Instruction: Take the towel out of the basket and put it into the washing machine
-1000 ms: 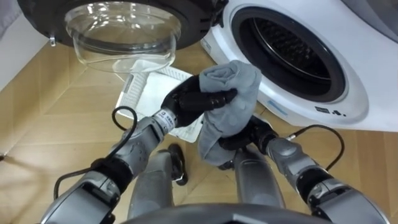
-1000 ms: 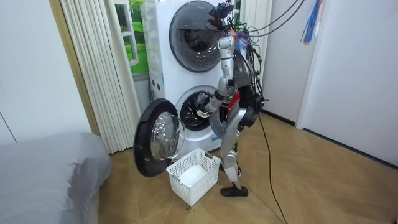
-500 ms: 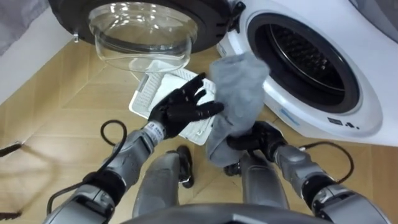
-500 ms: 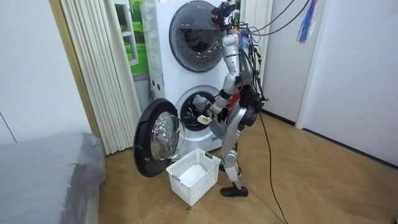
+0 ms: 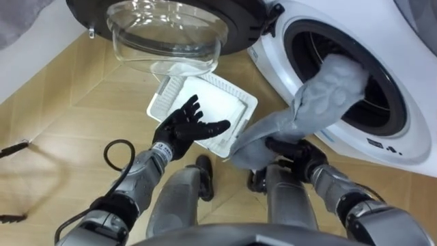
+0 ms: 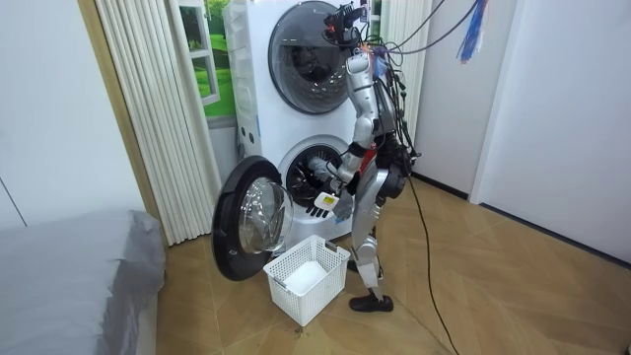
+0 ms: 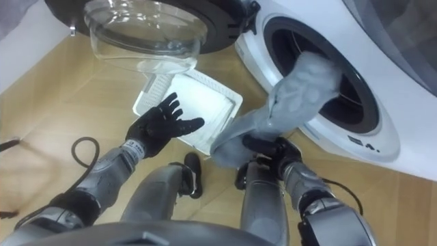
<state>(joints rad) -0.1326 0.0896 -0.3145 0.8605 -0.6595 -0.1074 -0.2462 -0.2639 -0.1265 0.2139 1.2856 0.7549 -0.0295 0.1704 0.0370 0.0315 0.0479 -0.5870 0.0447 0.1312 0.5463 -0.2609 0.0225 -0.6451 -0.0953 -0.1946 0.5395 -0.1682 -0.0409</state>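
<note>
Eye views: my right robot hand (image 5: 292,150) grips the lower end of the soft grey towel (image 5: 311,102) just below the round opening of the white front-loading washing machine (image 5: 416,102). The towel's top lies over the opening's rim, in the drum mouth. My left robot hand (image 5: 183,128) is spread wide and empty, left of the machine, over the white slatted plastic basket (image 5: 162,102).

Room view: I stand facing the machine, with the basket on the wooden floor (image 6: 473,286) before it.
</note>
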